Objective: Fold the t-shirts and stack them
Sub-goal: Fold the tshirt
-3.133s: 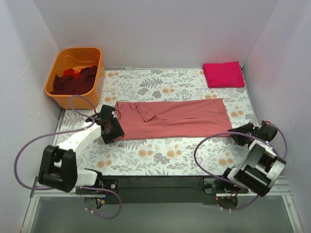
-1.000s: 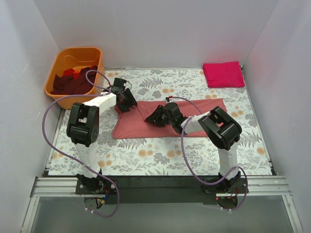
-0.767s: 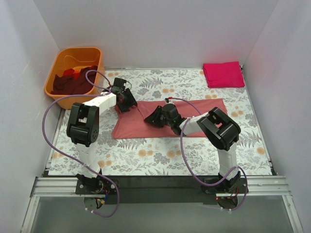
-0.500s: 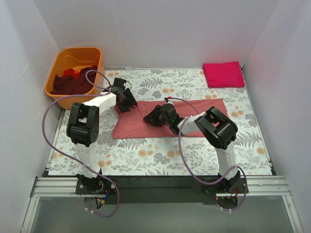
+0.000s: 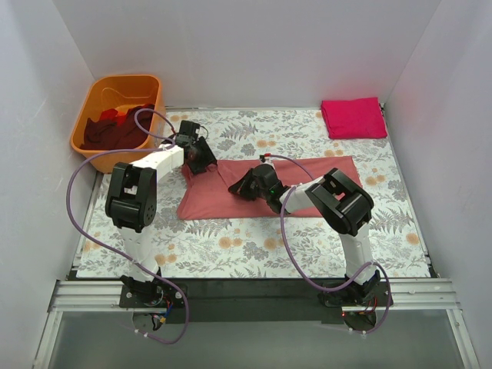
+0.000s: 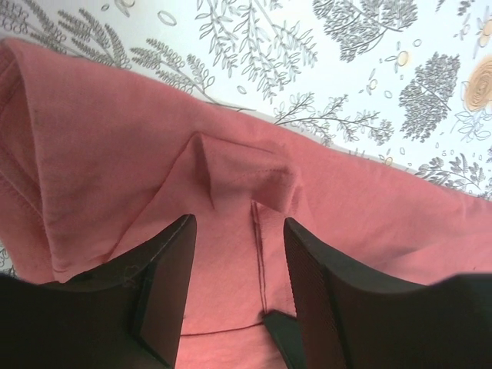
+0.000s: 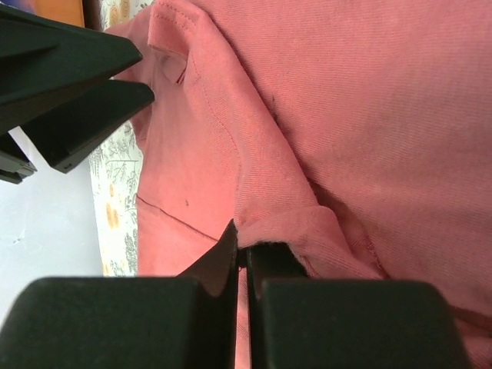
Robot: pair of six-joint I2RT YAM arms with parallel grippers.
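The salmon-pink t-shirt (image 5: 315, 188) lies folded into a long strip across the middle of the floral cover. My left gripper (image 5: 201, 160) is open, with its jaws astride the shirt's left end near a sleeve seam (image 6: 257, 254). My right gripper (image 5: 244, 184) is shut on a small raised fold of the same shirt (image 7: 292, 231), close to the left gripper. The left gripper's fingers (image 7: 77, 77) show in the right wrist view. A folded magenta t-shirt (image 5: 353, 118) lies at the back right. Dark maroon and red shirts (image 5: 115, 129) fill the orange tub.
The orange plastic tub (image 5: 91, 104) stands at the back left corner, off the cover's edge. White walls close in the left, back and right sides. Purple cables loop from both arms over the floral table cover (image 5: 254, 246).
Three seconds ago the arms were at opposite ends of the shirt. They now reach over the shirt's left part. Over the last second the right gripper has crept slightly left and shut on a fold.
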